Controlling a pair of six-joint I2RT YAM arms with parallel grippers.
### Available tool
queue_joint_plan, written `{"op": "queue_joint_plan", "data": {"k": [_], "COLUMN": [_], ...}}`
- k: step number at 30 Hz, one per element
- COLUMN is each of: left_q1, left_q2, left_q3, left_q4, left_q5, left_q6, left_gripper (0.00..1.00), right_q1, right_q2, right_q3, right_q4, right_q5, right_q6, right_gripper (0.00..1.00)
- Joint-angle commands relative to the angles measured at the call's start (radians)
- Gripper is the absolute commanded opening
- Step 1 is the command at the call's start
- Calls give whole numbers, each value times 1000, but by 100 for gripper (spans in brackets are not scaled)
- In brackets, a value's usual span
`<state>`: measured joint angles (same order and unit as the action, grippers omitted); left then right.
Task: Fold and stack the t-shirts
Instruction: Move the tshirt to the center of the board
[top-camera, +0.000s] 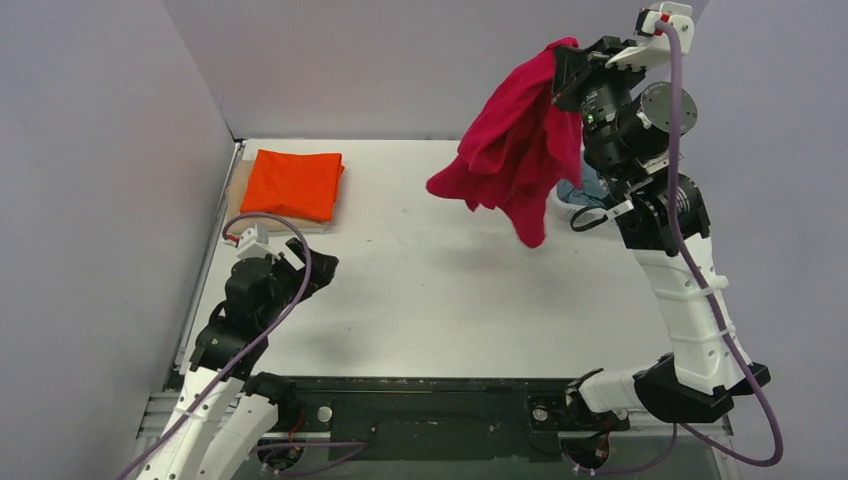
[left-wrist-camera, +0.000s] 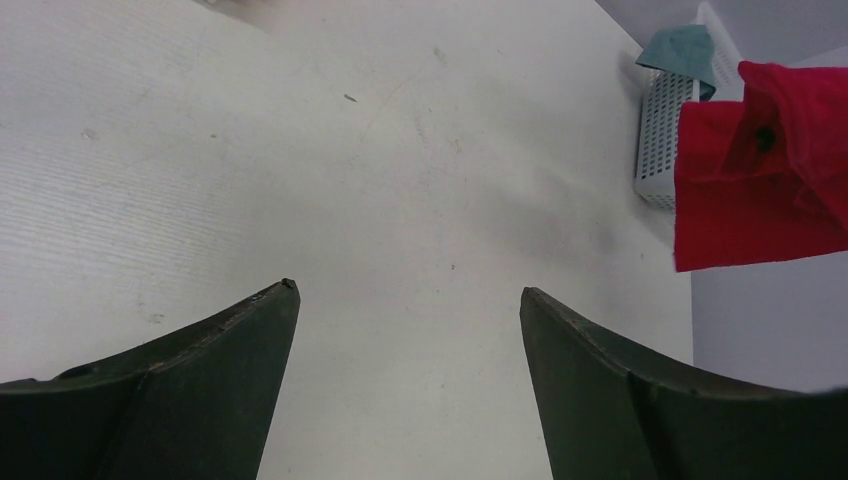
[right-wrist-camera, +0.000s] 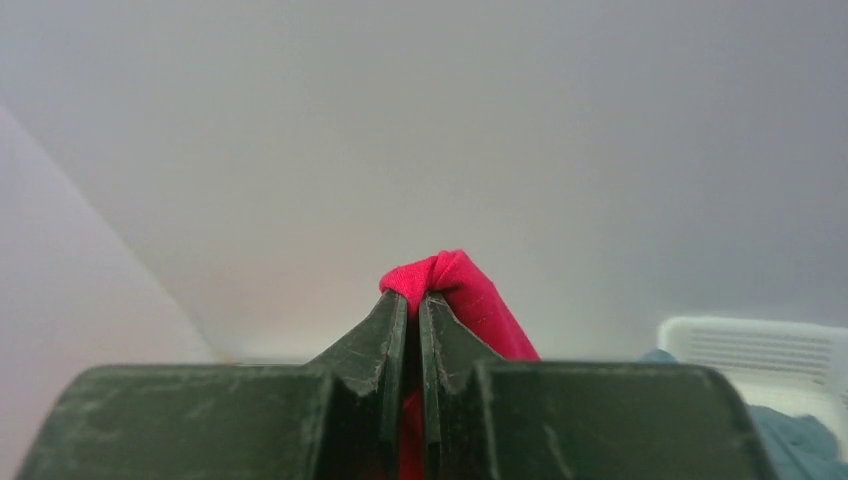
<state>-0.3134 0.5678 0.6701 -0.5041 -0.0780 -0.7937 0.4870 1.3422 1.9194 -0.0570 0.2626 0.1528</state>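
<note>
Right jaws are pinched tight on a bunched fold of the crimson t-shirt (top-camera: 515, 150), and in the wrist view a knot of red cloth (right-wrist-camera: 455, 285) pokes out just past the closed tips. The right arm (top-camera: 675, 270) is reared up high at about 1 o'clock over the table (top-camera: 440, 300), so the shirt hangs from the grip in loose, crumpled folds. Its lowest corner dangles toward the middle and looks clear of the surface.

Left jaws stand wide open with nothing between them, low over bare table at about 8 o'clock. The left arm (top-camera: 250, 300) is tucked in near its base. From that wrist the red shirt (left-wrist-camera: 760, 170) shows off to the side, up in the air.

At about 10 o'clock lies the orange t-shirt (top-camera: 295, 183), folded into a neat rectangle and flat on the table, with a pale edge of something showing beneath it; I cannot tell what.

Over at about 2 o'clock, mostly hidden behind the right arm, a white lattice basket (left-wrist-camera: 660, 130) sits by the wall. The grey-blue t-shirt (left-wrist-camera: 680, 45) is slumped in it, a bit spilling over the rim.
</note>
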Motion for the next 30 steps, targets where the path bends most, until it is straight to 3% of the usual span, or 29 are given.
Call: {"op": "queue_joint_plan", "data": {"k": [1,6,11,15,19,21,22,23,24,26,30], "left_q1": [-3,-3,-3,-3,-3,-3,-3,-3,-3,-4,-6], "left_q2": [-48,-82,-95,-83,-32,23,39,74,92,150,278], "left_q3": [40,58,76,62,32,15,6,2,-5,-13,-22], "left_q4": [-62,-127,-176,-172,-135,-97,-68,-52,-16,36,152], "left_q5": [-40,-97,-126,-123,-78,-44,-31,-4,13,61,194], "left_q6": [2,1,-2,-13,-20,-22,-25,-25,-25,-22,-22], "left_gripper": [92,92,92,92,92,92,92,92,92,92,92], "right_q1": [89,209,233,195,-12,-111,-158,-172,-187,-191,-182], "right_q2": [40,80,66,-83,-258,-305,-321,-327,-338,-357,-404], "right_q3": [133,151,60,-274,-781,-954,-997,-1048,-1070,-1062,-1034], "right_q4": [-39,-54,-113,-109,-146,-195,-245,-279,-349,-431,-495], "right_q5": [-50,-92,-109,42,72,59,69,95,172,265,282], "right_q6": [78,141,235,319,553,601,601,599,596,559,479], "right_gripper": [0,0,0,0,0,15,38,51,71,89,93]}}
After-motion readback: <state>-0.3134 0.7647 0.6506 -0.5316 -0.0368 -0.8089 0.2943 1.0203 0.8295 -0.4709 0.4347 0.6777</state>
